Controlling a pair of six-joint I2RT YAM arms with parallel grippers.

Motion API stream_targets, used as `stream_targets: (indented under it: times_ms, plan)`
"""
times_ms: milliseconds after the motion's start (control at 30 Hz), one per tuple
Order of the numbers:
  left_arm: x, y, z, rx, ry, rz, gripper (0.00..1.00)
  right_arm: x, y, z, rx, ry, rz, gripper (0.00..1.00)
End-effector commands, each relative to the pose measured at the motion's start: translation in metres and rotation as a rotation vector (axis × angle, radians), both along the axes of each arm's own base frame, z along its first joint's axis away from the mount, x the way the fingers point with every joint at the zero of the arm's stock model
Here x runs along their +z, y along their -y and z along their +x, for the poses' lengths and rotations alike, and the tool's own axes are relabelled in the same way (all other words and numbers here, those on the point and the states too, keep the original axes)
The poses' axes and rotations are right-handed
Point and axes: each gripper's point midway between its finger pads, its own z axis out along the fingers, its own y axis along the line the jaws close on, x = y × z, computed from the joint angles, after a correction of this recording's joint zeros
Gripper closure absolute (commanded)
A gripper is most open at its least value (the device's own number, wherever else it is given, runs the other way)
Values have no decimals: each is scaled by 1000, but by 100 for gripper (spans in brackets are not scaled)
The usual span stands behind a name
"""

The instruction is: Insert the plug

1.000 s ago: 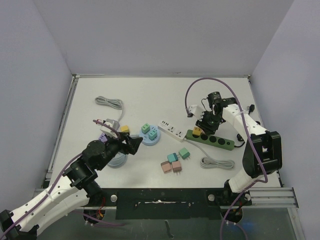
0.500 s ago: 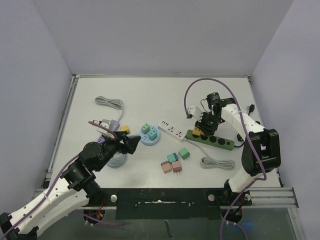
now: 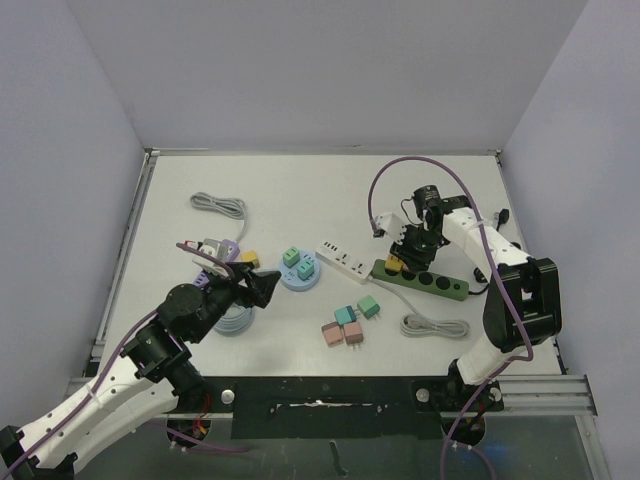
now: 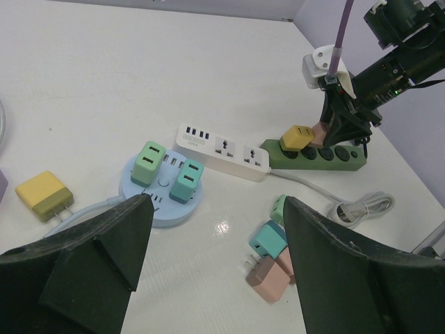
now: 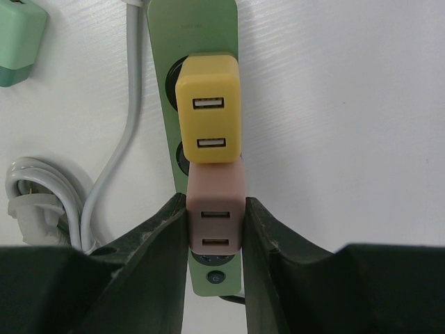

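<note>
Right pincer (image 5: 215,224) is clenched on the pink plug (image 5: 216,182), which sits over the green strip (image 5: 201,28), butted up against the yellow plug (image 5: 208,118) already plugged in there; can't tell from these views whether the prongs are actually in the socket or just resting on it.

My take on doing this bit well: keep the plug body square to the strip's face and push straight down, no rocking; the yellow neighbour is touching it, so any sideways drift will probably jam against it or lever it loose; the strip isn't held by anything, so a slanted push could skate it across the tabletop (image 3: 300,190); I'd only let go once the plug's base looks flush.

Left pincer (image 4: 217,236) is released, jaws wide, hovering high above the left-middle of the tabletop with nothing in it.

Headcount:
- strips: one green; one white strip (image 4: 222,149); one round blue hub (image 4: 161,184)
- pink plugs: three; the held one plus two loose pink ones (image 3: 332,333)
- yellow plugs: two; one on the green strip, one loose yellow one (image 4: 43,195)
- green/teal plugs: four; two on the hub (image 4: 147,161), two loose teal ones (image 4: 268,240)
- grey cable coils: two (image 3: 218,206)
</note>
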Motion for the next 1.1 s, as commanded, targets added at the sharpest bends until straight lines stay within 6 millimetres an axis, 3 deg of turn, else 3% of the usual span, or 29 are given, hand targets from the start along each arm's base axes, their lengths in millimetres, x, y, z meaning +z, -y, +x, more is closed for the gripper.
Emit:
stream_targets:
  times_ms: [0, 133, 467, 800, 1067]
  plan:
    - [16, -3, 2, 13, 47, -32, 25, 3, 10, -11, 11, -22, -49, 100]
    - [16, -2, 2, 11, 47, -34, 25, -1, 14, -15, 10, -34, -76, 100]
    - [14, -3, 2, 13, 42, -34, 25, 12, 17, -11, 3, 30, -87, 100]
    - [16, -4, 1, 17, 44, -40, 25, -26, 0, -10, 51, -62, -30, 100]
    - [16, -6, 0, 20, 51, -52, 25, -15, -19, 0, 94, 9, 65, 100]
